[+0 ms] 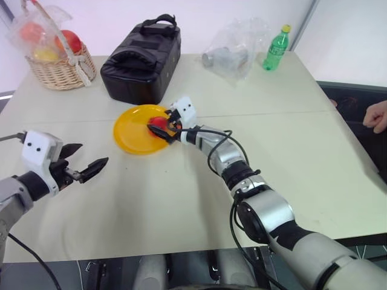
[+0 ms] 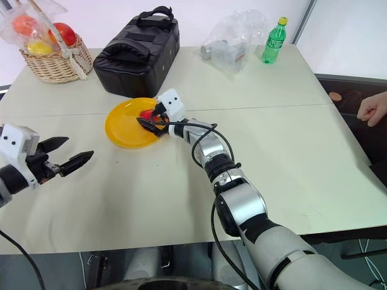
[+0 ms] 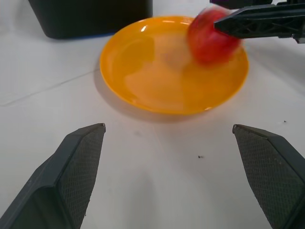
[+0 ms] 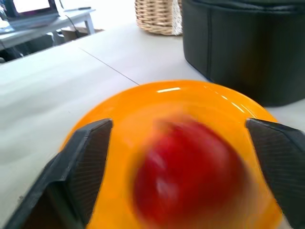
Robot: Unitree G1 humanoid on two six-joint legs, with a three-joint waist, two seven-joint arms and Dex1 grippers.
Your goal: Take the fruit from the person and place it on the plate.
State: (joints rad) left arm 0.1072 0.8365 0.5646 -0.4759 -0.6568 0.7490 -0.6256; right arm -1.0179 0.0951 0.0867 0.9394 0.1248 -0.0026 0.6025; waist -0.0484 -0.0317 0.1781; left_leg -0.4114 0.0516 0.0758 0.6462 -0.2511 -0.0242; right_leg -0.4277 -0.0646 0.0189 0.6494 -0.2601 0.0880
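Over the plate (image 1: 136, 130), the outstretched right gripper (image 1: 166, 125) stands open around the fruit (image 4: 188, 174), blurred in its wrist view; left gripper (image 1: 84, 163) open, empty.

red fruit (image 3: 209, 36) on yellow plate (image 3: 143, 81), left hand (image 3: 171, 176) open

My two head eyes look forward and down over the table (image 1: 181, 199), both taking in the same spread from slightly offset spots. My left wrist camera sits low, facing the plate (image 3: 143, 90) from near. My right wrist camera hangs right over that same plate, very close, with the fruit (image 4: 188, 171) just ahead.
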